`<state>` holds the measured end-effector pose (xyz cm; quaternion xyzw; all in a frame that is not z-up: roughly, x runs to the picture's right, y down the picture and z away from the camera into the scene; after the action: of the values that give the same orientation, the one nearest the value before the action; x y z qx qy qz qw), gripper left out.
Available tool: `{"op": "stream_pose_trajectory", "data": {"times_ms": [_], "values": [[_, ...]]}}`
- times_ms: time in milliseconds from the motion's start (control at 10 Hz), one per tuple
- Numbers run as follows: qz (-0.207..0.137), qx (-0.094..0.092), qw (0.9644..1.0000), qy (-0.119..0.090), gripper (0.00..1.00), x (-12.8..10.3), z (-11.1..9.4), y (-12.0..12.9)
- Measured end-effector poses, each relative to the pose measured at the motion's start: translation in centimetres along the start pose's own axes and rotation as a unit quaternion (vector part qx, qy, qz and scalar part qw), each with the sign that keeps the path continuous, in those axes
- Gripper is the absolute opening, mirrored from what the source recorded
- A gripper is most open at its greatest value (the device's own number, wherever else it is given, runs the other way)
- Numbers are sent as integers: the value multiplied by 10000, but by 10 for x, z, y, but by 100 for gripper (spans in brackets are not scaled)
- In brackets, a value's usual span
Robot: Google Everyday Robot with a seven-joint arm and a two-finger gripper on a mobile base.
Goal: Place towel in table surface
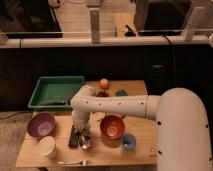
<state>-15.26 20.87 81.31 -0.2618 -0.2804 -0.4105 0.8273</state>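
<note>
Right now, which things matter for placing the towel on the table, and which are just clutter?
Job: gripper, low over the table; the towel.

Clutter: green tray, purple bowl, orange bowl, blue cup, white cup, orange fruit, fork.

The gripper [80,134], beside the orange bowl [112,126], is too blurred to be read; the towel is not made out.
</note>
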Motion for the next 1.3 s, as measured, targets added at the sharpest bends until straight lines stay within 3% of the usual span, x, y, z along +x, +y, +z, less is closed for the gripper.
{"op": "stream_pose_trajectory", "data": {"times_ms": [200,400,500,900,1300], "values": [[144,-24,9999,-21,52,10,0,18],[266,75,9996,-39,74,11,-6,40],[314,108,9994,-47,78,12,-8,47],[289,188,9993,-109,80,11,-5,47],[460,371,9983,-5,80,11,-4,41]]}}
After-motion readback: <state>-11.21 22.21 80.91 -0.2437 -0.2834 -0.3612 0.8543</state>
